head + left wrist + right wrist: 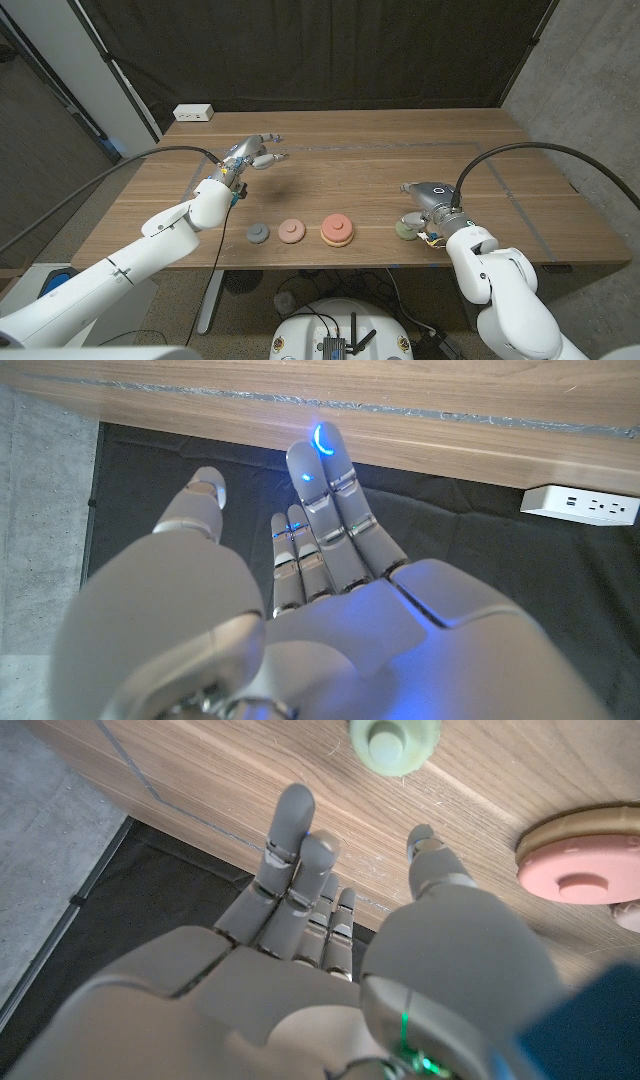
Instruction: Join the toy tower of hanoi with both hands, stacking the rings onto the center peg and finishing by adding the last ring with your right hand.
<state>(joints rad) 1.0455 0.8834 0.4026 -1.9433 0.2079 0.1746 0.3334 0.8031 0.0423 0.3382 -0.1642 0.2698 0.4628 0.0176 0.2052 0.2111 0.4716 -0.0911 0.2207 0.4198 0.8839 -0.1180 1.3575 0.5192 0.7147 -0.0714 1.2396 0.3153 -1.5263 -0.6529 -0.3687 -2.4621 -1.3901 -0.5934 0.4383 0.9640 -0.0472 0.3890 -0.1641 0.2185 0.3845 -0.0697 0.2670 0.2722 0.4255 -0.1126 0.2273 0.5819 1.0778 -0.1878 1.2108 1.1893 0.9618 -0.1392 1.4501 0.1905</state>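
Head view, green ring (405, 229) just beside right hand (428, 200), fingers spread, empty; left hand (252, 152) raised, fingers apart, empty

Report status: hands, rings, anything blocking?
Left hand open, raised mid-table. Right hand open beside green piece. Grey ring, pink ring unstacked beside orange stack. Nothing blocking.

A wooden worktop (400, 150) stands in front of a black curtain (330, 50) that hangs across the back. A white power strip (194, 113) lies at the worktop's far left corner. A grey concrete wall shows to the right, and a pale wall panel (60, 60) stands at left.
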